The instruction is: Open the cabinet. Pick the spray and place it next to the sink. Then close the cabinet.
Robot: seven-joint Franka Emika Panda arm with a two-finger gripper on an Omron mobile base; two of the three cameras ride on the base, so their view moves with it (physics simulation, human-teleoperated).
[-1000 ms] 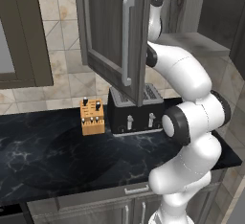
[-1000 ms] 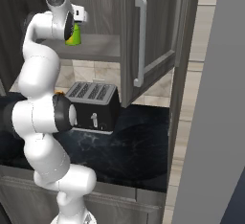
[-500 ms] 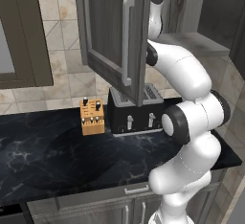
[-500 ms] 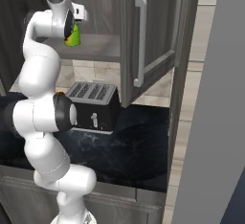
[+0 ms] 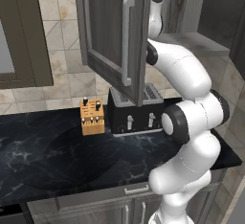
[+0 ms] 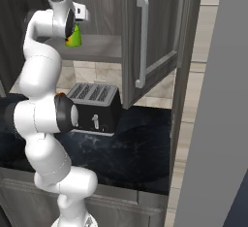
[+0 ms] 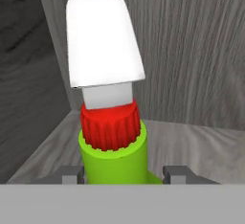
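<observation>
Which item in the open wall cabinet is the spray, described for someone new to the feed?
Find the dark grey wood-grain wall cabinet with its doors swung open above the black toaster. On its inner shelf stands a small lime-green bottle with a red collar and white trigger head, the shelf's one bright thing.

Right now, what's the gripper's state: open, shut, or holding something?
Gripper: closed on the spray, fingers on either side of its green body.

spray [image 7: 113,158]: lime-green body, red ribbed collar, white head. cabinet [image 5: 112,31]: dark grey wood grain. tabletop [image 5: 57,156]: black marbled. toaster [image 6: 96,108]: black.
</observation>
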